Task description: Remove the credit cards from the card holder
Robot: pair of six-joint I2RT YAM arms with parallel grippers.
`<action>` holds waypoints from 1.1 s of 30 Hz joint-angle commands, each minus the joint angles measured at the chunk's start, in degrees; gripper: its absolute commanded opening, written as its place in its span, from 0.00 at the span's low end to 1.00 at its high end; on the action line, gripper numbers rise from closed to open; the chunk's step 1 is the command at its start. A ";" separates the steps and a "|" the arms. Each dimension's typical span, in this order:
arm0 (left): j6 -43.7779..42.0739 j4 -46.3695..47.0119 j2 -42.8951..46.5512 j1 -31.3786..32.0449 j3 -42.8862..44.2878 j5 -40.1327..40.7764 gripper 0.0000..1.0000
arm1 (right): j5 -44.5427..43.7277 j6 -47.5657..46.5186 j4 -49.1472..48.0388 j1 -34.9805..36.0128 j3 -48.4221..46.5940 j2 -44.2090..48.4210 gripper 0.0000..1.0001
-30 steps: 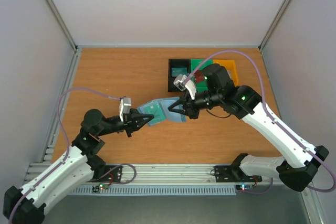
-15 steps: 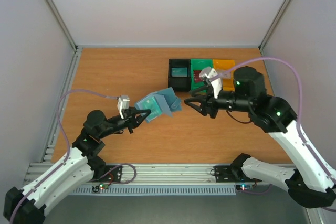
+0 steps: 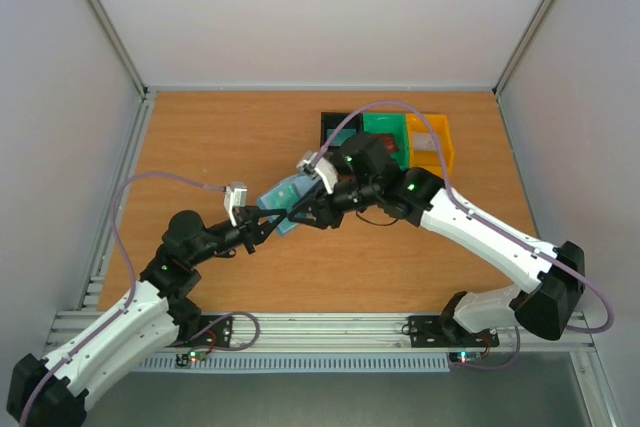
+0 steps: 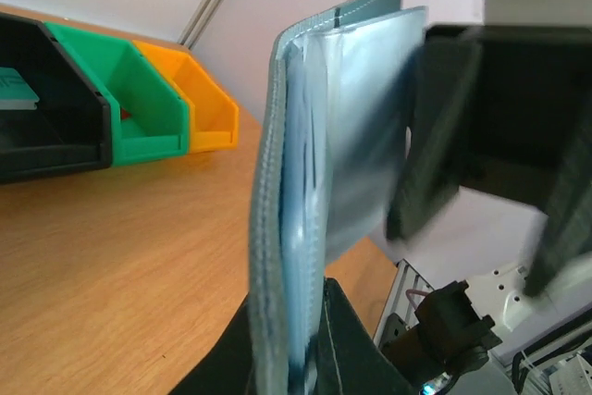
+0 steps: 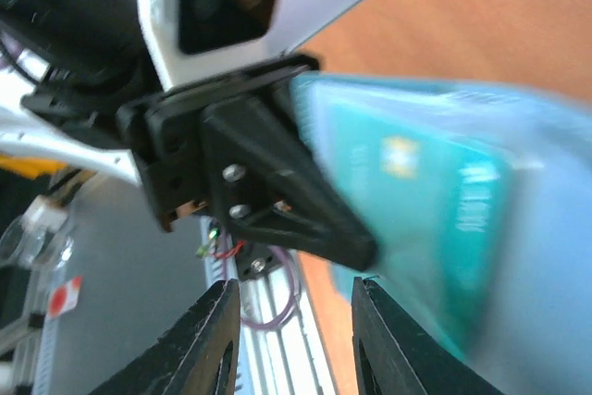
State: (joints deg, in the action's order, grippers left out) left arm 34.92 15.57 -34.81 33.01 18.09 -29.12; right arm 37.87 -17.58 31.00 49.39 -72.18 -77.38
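Returns right gripper [image 3: 297,213] from 3 o'clock to card holder [image 3: 285,191], jaws spread. Clamps holder in left gripper [image 3: 271,220]; likely sets up next credit card [image 5: 435,201] pull.

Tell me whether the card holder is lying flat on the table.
No, the card holder is clamped in the left gripper and held up off the table.

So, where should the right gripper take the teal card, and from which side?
Probably its edge farthest from the left gripper, which clamps one end of the card holder. The teal card is thin and flat, so come in edge-on and close across its faces.
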 commanded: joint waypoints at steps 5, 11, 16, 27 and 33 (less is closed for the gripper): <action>0.38 8.91 0.40 -0.10 -1.04 -3.46 0.00 | 5.45 4.21 -5.85 -9.03 4.10 2.90 0.34; -1.93 10.90 -0.23 0.20 -0.36 -7.00 0.00 | 10.57 2.54 -7.17 -8.96 3.50 0.22 0.31; -2.75 11.79 -0.60 0.47 -0.38 -7.75 0.00 | 15.45 3.57 -9.20 -8.71 2.76 -2.05 0.24; -3.93 11.62 -0.19 0.56 -0.25 -8.57 0.00 | 16.43 -0.29 -6.44 -6.81 2.72 -1.41 0.30; -4.74 11.79 0.32 0.58 -0.11 -9.37 0.00 | 3.55 -2.34 1.43 -9.65 0.97 0.98 0.33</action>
State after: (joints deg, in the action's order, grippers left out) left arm 32.29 20.32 -35.66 33.15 17.37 -35.38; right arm 50.92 -17.65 27.05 41.45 -68.90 -77.84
